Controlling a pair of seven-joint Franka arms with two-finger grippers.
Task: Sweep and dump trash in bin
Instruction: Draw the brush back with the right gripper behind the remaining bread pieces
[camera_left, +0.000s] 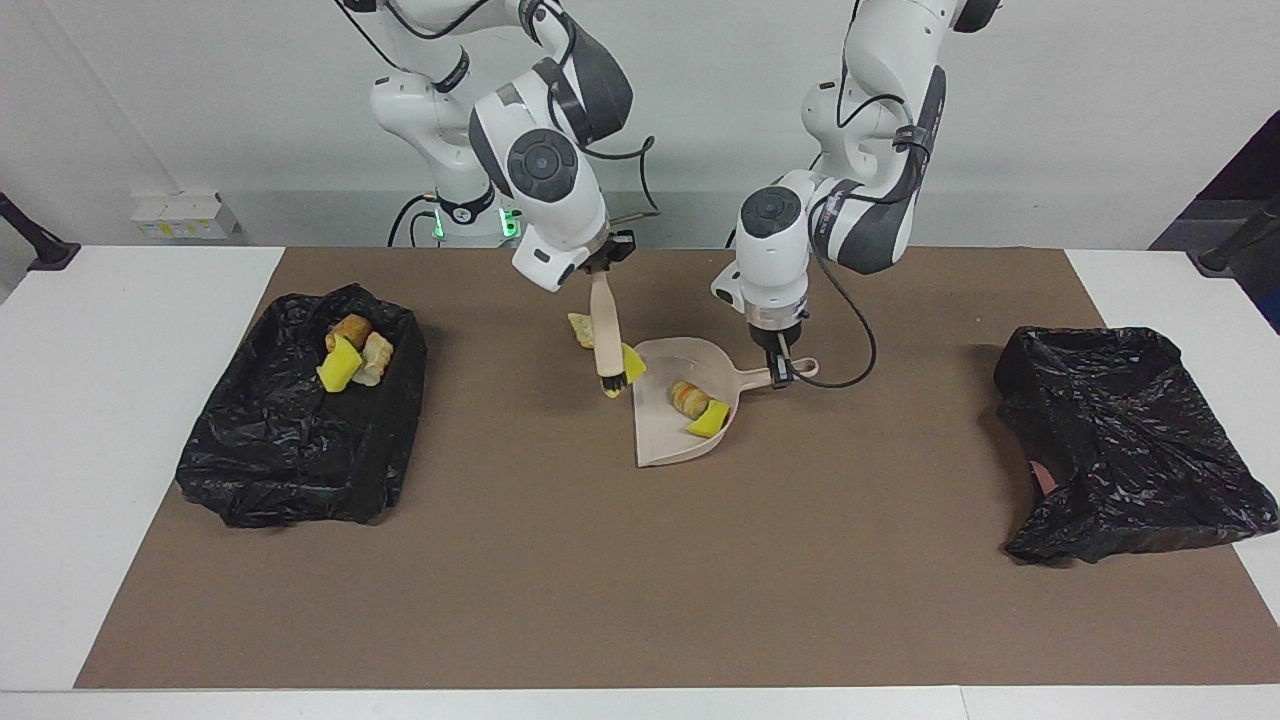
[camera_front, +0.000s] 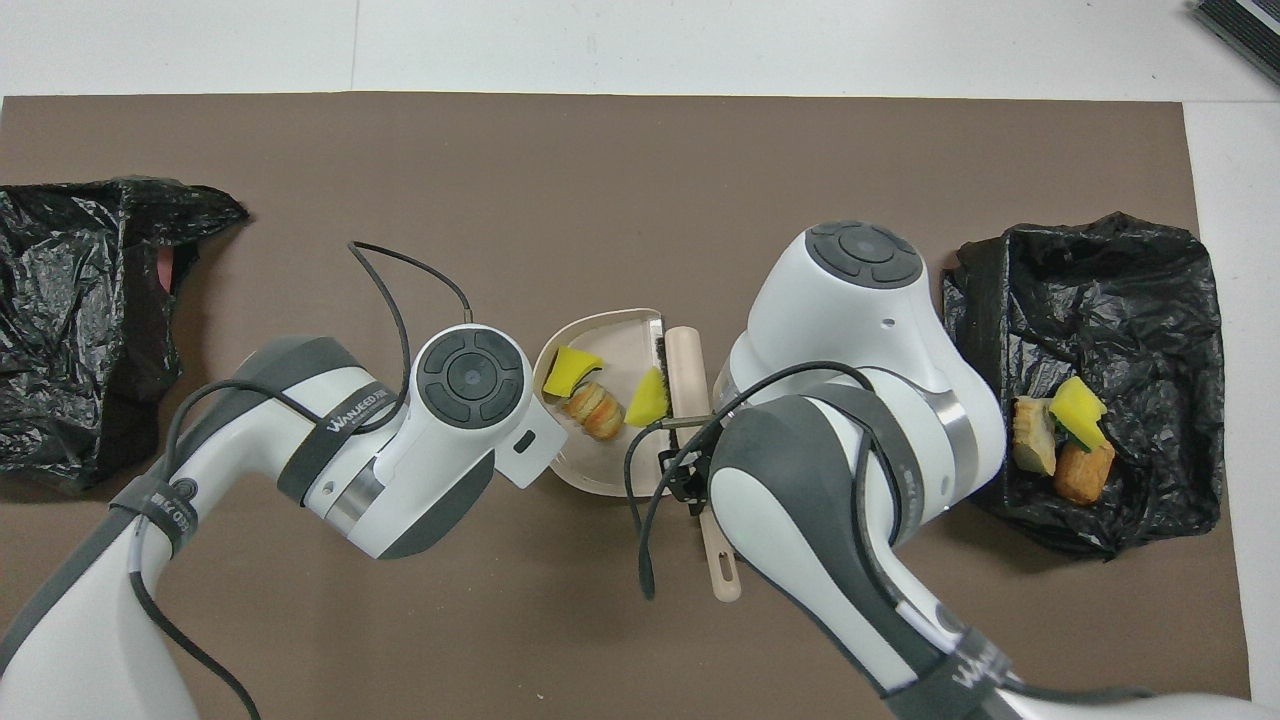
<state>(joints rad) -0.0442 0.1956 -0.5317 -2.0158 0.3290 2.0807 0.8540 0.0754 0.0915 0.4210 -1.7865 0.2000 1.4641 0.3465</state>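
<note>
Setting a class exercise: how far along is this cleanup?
Done: three pieces lie in the bin. In hand: right pincer holds the brush, left pincer the dustpan, carrying a roll and a sponge. Left: another sponge at its lip, a crust on the mat, then dumping.

Both arms bent in over mid-table, wrists pointing down. Right gripper (camera_left: 604, 268) raised, fingertips clamped on the top of a beige wooden-handled brush (camera_left: 606, 338) hanging near-vertical. Left gripper (camera_left: 781, 362) low, pinched shut on the handle of a beige plastic dustpan (camera_left: 662, 443). Black cables loop off both wrists.
</note>
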